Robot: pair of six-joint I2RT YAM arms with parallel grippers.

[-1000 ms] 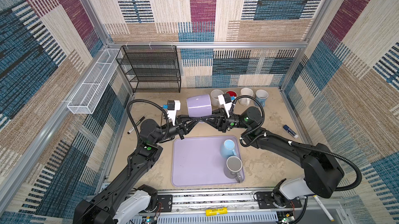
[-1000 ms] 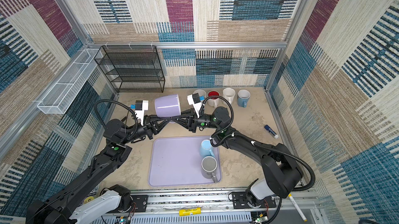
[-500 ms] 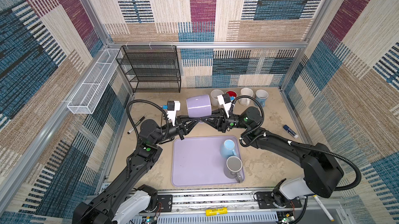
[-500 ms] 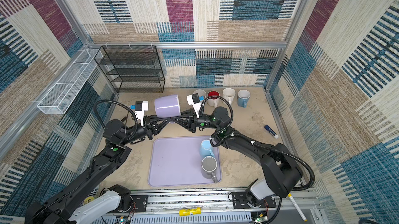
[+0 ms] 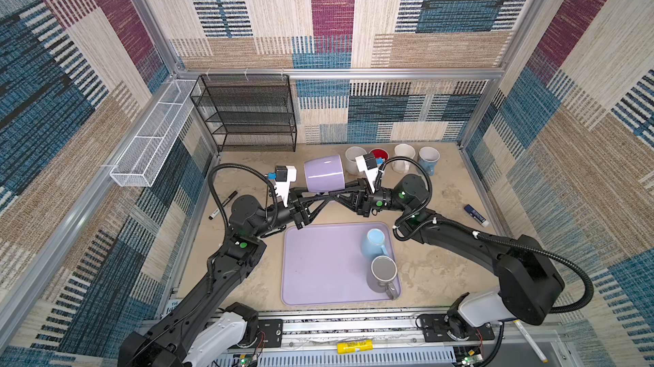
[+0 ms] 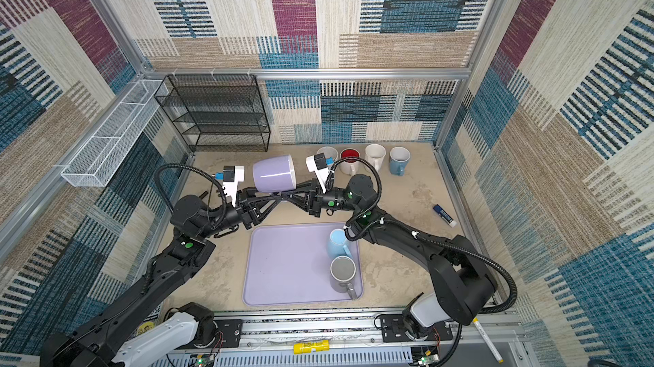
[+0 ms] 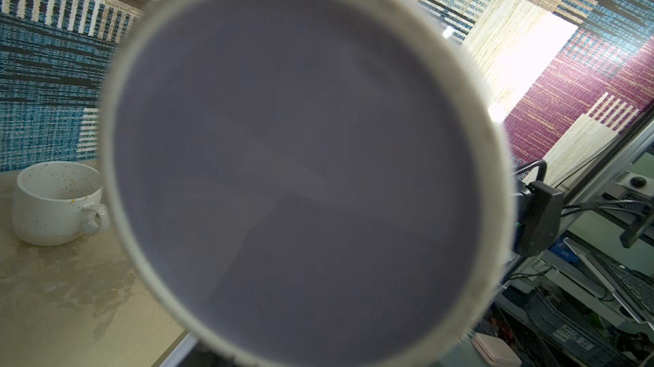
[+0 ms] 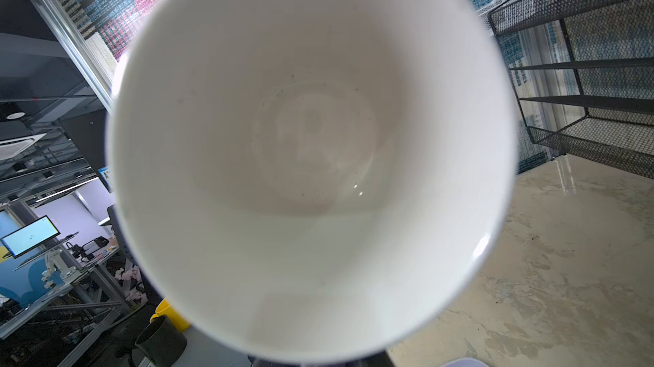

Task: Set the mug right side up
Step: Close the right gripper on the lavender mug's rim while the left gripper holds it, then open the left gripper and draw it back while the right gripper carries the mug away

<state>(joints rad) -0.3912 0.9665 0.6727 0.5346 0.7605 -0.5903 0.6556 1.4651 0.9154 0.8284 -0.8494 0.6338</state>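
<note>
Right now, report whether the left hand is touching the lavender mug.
Cannot tell: in both top views the lavender mug hides the tips of the left hand.

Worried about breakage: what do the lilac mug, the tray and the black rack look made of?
Lilac mug: likely glazed ceramic, glossy white inside with highlights. Tray: probably matte plastic, smooth with rounded rim. Black rack: metal mesh, apparently painted; see-through lattice.
</note>
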